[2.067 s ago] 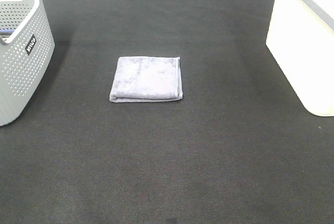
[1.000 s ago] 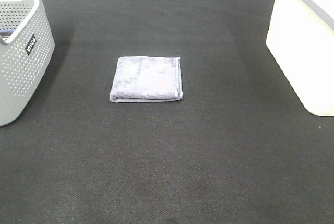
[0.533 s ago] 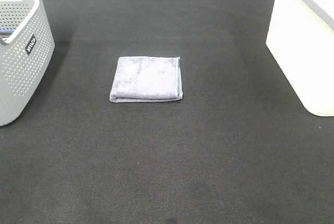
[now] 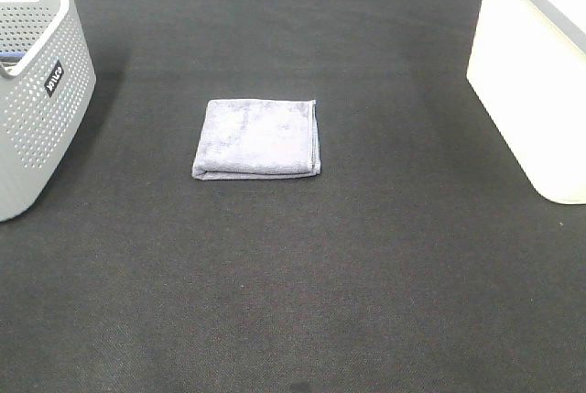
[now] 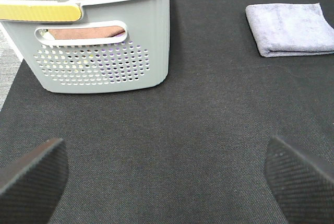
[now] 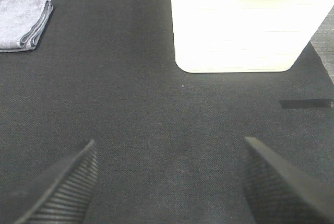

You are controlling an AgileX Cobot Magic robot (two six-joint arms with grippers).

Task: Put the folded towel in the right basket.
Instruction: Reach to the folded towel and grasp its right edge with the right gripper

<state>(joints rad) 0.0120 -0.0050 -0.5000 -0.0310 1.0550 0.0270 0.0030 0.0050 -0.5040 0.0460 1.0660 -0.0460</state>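
Note:
A folded lavender-grey towel [image 4: 257,138] lies flat on the black mat in the middle of the exterior view. It also shows in the left wrist view [image 5: 289,27] and in the right wrist view [image 6: 23,22]. The right basket [image 4: 538,63] is white and stands at the right edge; the right wrist view [image 6: 242,23] shows its side and handle hole. My left gripper [image 5: 167,182] is open and empty, well away from the towel. My right gripper [image 6: 169,182] is open and empty, in front of the white basket. Neither arm shows in the exterior view.
A grey perforated basket [image 4: 35,91] stands at the left edge; the left wrist view [image 5: 94,36] shows cloths and a yellow handle in it. A strip of dark tape [image 6: 305,103] lies on the mat near the white basket.

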